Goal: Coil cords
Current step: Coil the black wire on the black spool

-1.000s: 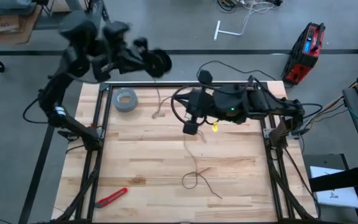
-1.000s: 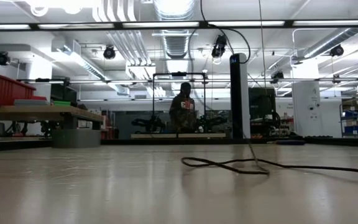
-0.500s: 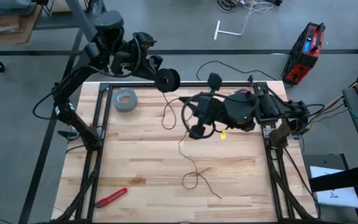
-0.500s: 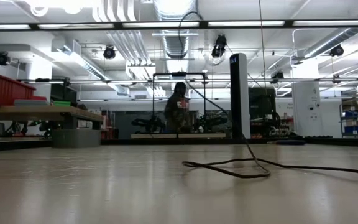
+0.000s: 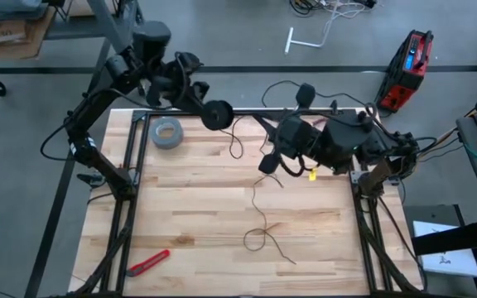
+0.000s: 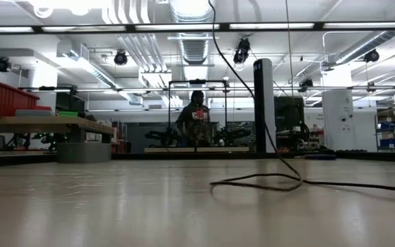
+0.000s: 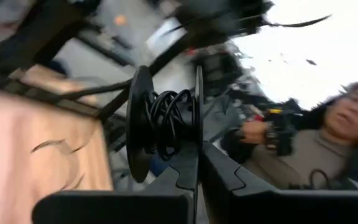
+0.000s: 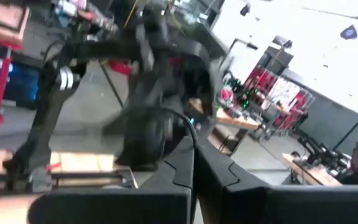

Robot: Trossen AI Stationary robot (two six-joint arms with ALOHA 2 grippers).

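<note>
The small black round reel hangs over the table's far edge, with some of the thin black cord wound on it. My left gripper is shut on the reel. From the reel the cord sags to my right gripper, which is shut on it above the table's far middle. Below that gripper the cord drops to the table, where its loose loops lie on the wood near the front middle. In the low view it rises from those loops. My left gripper pinches the rim of one of the reel's two flat discs between its two fingers. The reel is lifted clear of the table. My right gripper pinches a single strand of the cord between its fingertips. The cord hangs slack below it to the table.
A grey tape roll lies at the table's far left. A red-handled tool lies at the near left corner. The dark frame rails run along the table's left, right and far edges. A person stands in the room beyond the table.
My left gripper has carried the reel from beyond the far edge in toward the table and my right gripper. My right gripper has gone a little toward the table's right and far edges. The slack loop of cord between the two has grown smaller.
</note>
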